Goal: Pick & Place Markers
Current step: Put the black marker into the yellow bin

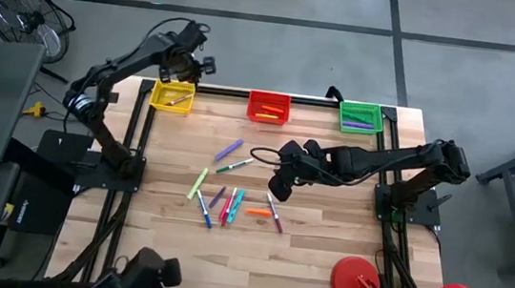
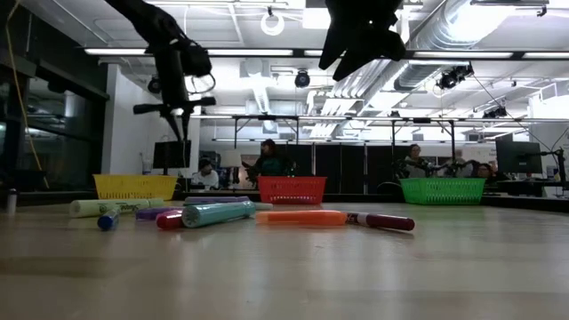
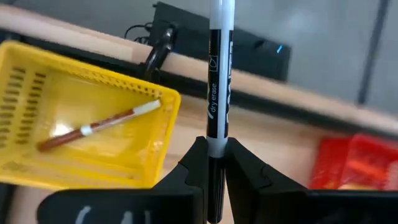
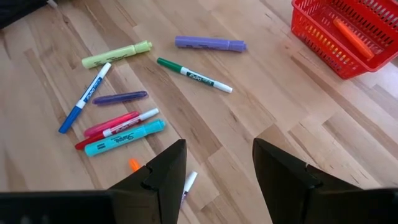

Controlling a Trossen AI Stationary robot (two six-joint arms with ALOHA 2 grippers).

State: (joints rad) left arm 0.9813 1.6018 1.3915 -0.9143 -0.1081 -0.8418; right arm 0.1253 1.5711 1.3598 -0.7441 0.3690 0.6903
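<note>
Overhead, I had the left gripper (image 1: 192,63) raised above the yellow basket (image 1: 172,96) at the table's far left corner, its fingers (image 3: 196,163) clamped tight on a black-and-white dry-erase marker (image 3: 219,81) that stood straight up between them. One red-brown marker with a white cap (image 3: 99,126) already lay slantwise in that basket. My right gripper (image 1: 279,185) hung over the middle of the table with its jaws partly open and nothing between them, poised just beside the loose markers. On the wood below it I could see a purple marker (image 4: 210,43), a green-capped white marker (image 4: 194,75), a yellow-green one (image 4: 116,55), a blue-tipped white one (image 4: 85,98), a thin violet one (image 4: 120,97), a pink one (image 4: 111,123), a red-and-white one (image 4: 117,129) and a teal one (image 4: 125,137), the last three lying close together. An orange marker (image 4: 351,30) rested in the red basket (image 1: 269,107), and purple markers (image 1: 362,119) lay in the green basket (image 1: 360,117).
</note>
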